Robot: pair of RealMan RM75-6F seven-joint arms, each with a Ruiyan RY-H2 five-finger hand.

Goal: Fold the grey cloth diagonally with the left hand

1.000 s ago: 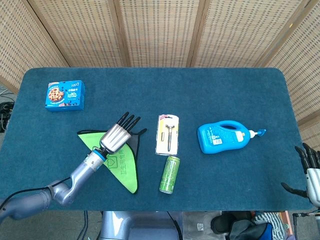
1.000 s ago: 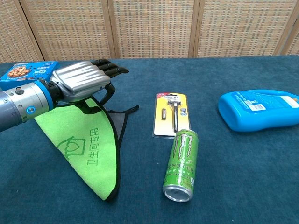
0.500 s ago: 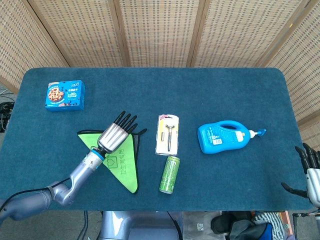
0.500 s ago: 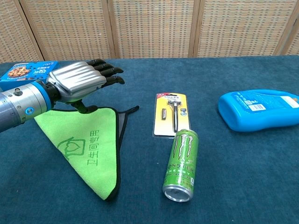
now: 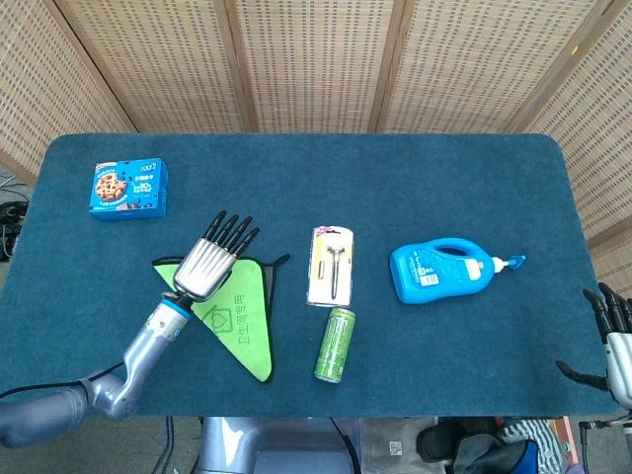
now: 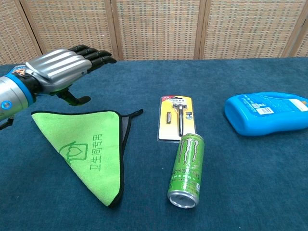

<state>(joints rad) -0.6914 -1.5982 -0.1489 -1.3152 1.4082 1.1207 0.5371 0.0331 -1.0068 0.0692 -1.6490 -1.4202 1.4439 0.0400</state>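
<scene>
The cloth (image 6: 91, 149) lies folded into a triangle on the table, green side up with black trim and a printed logo; a strip of its grey side shows along the right edge. In the head view the cloth (image 5: 242, 321) sits left of centre near the front edge. My left hand (image 6: 60, 70) hovers above the cloth's far left corner with fingers spread and nothing in it. The head view shows that left hand (image 5: 209, 263) over the cloth's upper edge. My right hand (image 5: 612, 341) hangs open off the table's right front corner.
A packaged razor (image 6: 178, 117) lies right of the cloth, with a green drink can (image 6: 187, 169) on its side in front of it. A blue detergent bottle (image 6: 267, 112) lies further right. A blue cookie box (image 5: 128, 188) sits at the far left.
My left hand has lifted off the cloth and drawn back to the left, fingers still spread. The cloth stays folded and flat. The right hand has not moved.
</scene>
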